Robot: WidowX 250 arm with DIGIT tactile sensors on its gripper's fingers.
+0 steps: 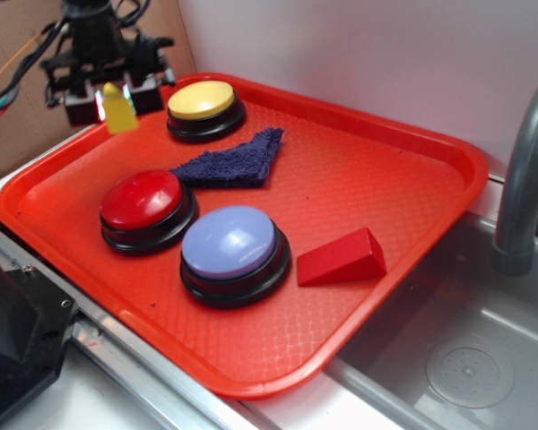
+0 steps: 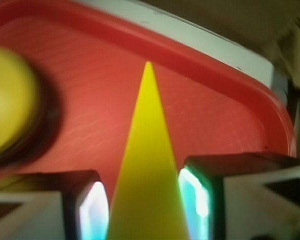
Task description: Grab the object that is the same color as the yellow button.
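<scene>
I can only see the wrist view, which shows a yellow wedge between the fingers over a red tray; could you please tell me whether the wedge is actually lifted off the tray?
Observer: Yes. In the exterior view the yellow wedge hangs in the gripper above the far left corner of the tray, clear of its surface.
Operator: Thank you. What else is on the tray besides the yellow button?
Observer: A red button, a lavender-blue button, a red wedge and a dark blue cloth.
Operator: Is anything close under the gripper?
Observer: The yellow button sits just to its right as the exterior view shows it; the cloth lies in front of that button.
</scene>
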